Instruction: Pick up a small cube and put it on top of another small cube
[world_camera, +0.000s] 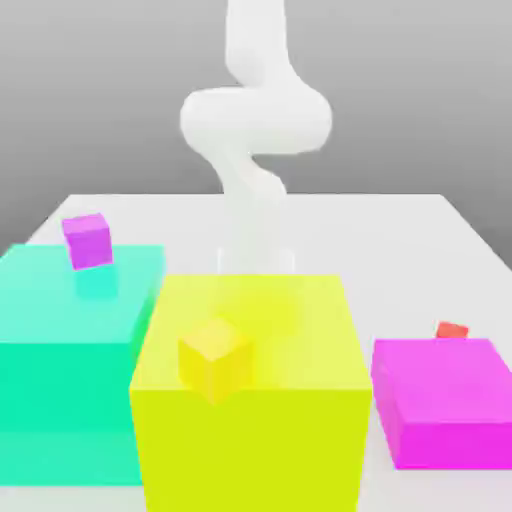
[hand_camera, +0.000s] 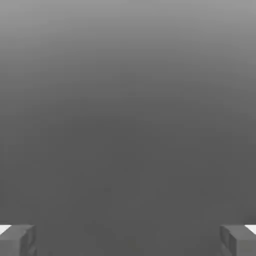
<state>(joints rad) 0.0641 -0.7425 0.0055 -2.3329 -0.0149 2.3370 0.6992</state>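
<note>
You have the pincer (hand_camera: 128, 241) open here — its two fingers (hand_camera: 17, 241) stand well apart, one between seven and eight o'clock, the other between four and five. Smooth grey backdrop (hand_camera: 128, 125) lies between and beyond them — palest toward twelve.

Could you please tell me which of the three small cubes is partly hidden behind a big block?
The small red cube, behind the magenta block; the small purple and yellow cubes show unobstructed.
</note>
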